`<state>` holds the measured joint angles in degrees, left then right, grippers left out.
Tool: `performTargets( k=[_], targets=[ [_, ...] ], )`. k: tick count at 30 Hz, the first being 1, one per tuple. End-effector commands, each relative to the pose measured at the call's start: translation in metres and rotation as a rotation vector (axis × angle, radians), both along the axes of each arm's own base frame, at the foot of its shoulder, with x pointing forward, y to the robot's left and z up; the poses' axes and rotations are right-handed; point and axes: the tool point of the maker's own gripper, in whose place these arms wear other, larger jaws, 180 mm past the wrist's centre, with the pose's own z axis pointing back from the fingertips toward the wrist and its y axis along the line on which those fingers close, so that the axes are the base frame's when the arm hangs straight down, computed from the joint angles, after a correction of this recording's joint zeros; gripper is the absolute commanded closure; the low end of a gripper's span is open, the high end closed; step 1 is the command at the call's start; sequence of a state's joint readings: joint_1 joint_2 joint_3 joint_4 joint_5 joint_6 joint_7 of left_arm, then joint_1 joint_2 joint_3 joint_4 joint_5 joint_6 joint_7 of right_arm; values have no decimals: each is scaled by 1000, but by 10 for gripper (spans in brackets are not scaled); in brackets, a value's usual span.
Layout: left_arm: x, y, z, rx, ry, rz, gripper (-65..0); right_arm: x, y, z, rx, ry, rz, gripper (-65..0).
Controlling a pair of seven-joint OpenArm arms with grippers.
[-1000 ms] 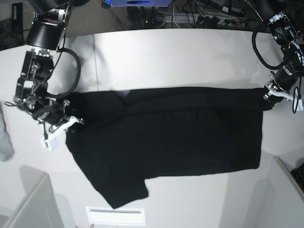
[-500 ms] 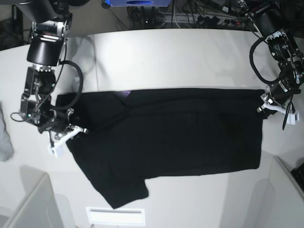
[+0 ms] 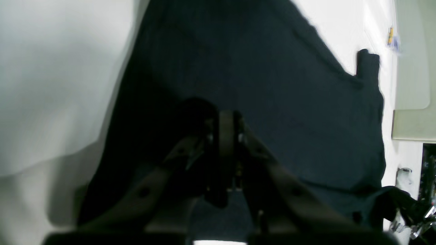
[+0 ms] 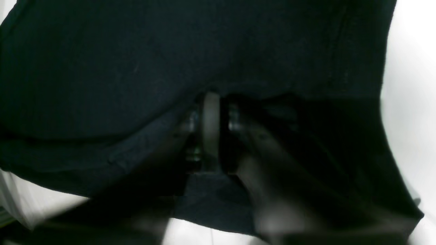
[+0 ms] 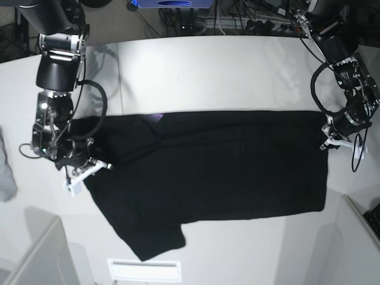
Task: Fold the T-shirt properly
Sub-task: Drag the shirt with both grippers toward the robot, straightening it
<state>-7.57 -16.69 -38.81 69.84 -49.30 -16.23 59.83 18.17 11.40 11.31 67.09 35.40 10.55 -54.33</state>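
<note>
1. The T-shirt (image 5: 219, 172) lies spread flat on the white table (image 5: 208, 71), its long axis running straight from one gripper to the other. A sleeve (image 5: 155, 240) sticks out at the near edge, toward the right gripper's end.
2. A sliver of purple print (image 5: 156, 117) shows at a fold on the far edge. Beyond the right gripper, away from the shirt, a small grey cloth (image 5: 6, 172) lies at the table's rim. Cables (image 5: 237, 24) run behind the table. Nothing lies on the shirt between the two grippers.
3. The right gripper (image 5: 83, 172) sits at one end of the shirt, fingers touching the fabric edge. In the right wrist view its jaws are closed over the cloth, but whether they pinch it cannot be told.
4. The left gripper (image 5: 330, 140) sits at the opposite end, at the far corner. In the left wrist view its jaws are closed on a bunch of the fabric.
</note>
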Motion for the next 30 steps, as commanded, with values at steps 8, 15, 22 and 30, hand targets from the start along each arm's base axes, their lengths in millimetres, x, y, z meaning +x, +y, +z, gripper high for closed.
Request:
performTargets(
  k=[8, 15, 22, 30],
  targets=[
    [42, 24, 29, 106, -66, 37, -512, 32, -41, 40, 3, -254, -175, -306],
    [47, 36, 72, 176, -228, 86, -563, 1, -105, 78, -37, -431, -389, -306],
    [-14, 18, 104, 404, -260, -34, -563, -71, -120, 95, -81, -468, -566, -324],
    [-96, 40, 58, 326, -159, 201, -563, -135, -86, 48, -27, -287, -643, -444]
  ],
)
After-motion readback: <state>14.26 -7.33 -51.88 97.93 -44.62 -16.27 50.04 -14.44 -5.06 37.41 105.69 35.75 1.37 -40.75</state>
